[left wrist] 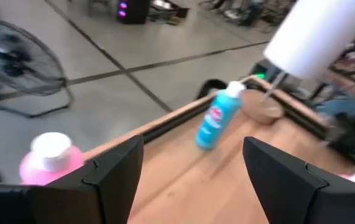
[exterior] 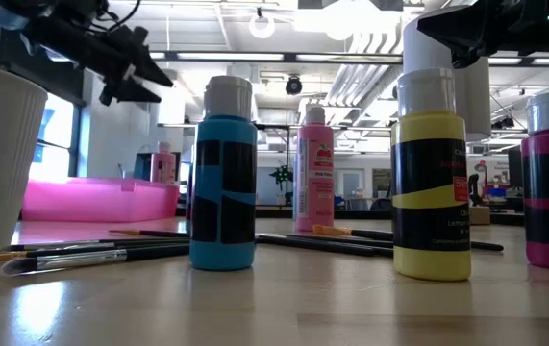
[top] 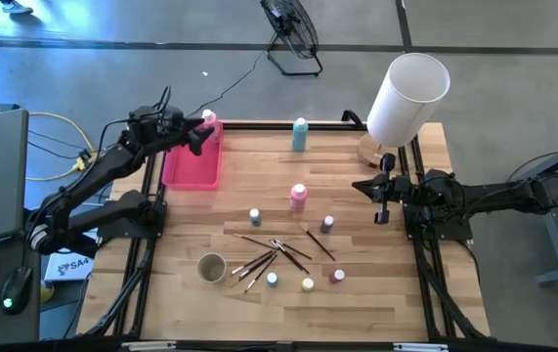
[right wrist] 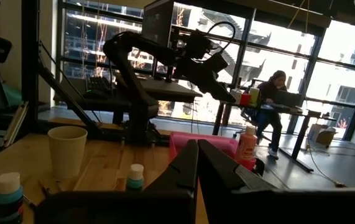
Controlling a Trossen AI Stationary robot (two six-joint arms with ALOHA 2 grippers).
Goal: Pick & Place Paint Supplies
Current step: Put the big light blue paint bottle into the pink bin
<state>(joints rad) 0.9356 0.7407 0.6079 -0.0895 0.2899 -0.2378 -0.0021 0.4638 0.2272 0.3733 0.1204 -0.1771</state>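
Left gripper (top: 203, 128) hovers over the far end of the pink rectangular plastic tray (top: 189, 171), at the far-left corner of the wooden table (top: 357, 303); jaws spread wide, nothing between them. Just beside it, at the tray's far end, stands a pink squeeze bottle with a white cap (top: 209, 119) — probably already set down there, though whether it sits inside the tray or against its rim I cannot tell.

Right gripper (top: 382, 198) waits at the right edge of the table, jaws pressed together, empty.

Still out on the table:
- teal squeeze bottle with white cap (top: 300, 135), far centre, upright
- second pink squeeze bottle (top: 298, 198), mid-table, upright
- small capped paint pots (top: 255, 216), scattered from the centre toward the near side
- thin dark-handled brushes (top: 271, 252), loosely crossed, near centre, beside a white paper cup (top: 211, 267)

Big white cylinder lampshade (top: 407, 98) stands at the far-right corner, well apart from the supplies.

Judgement: early stage. At most one bottle delivered; two bottles, all the pots and the brushes are left.
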